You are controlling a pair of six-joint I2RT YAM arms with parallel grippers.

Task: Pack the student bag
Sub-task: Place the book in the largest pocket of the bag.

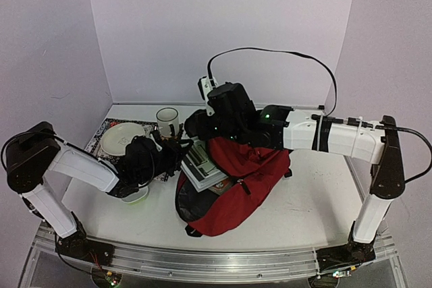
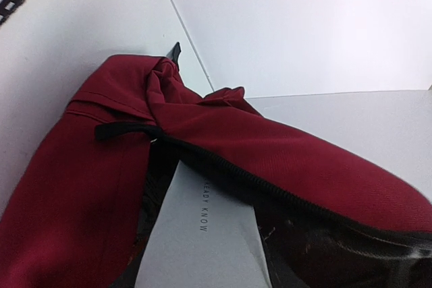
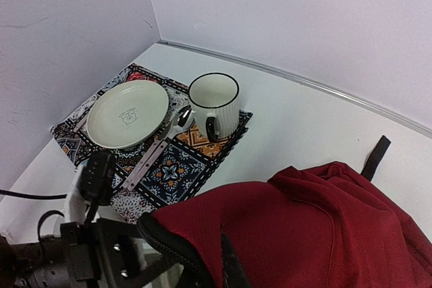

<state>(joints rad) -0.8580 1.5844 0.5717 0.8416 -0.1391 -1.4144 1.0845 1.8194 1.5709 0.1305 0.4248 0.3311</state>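
The dark red student bag [image 1: 239, 180] lies on the table with its zippered mouth facing left. It also shows in the left wrist view [image 2: 81, 187] and the right wrist view [image 3: 324, 234]. A grey book [image 1: 202, 164] sticks halfway into the mouth. My left gripper [image 1: 179, 150] is at the book's outer end and appears shut on it. In the left wrist view the book [image 2: 202, 241] fills the bottom middle and hides my fingers. My right gripper [image 1: 202, 126] is shut on the bag's upper flap and holds it raised, with one dark finger [image 3: 233, 268] pressed on the fabric.
A patterned placemat [image 3: 169, 166] lies at the back left with a white plate [image 3: 128, 112], a black-rimmed white mug [image 3: 214, 104] and a spoon [image 3: 179, 118]. Walls close the back and both sides. A black strap [image 3: 374, 156] trails behind the bag.
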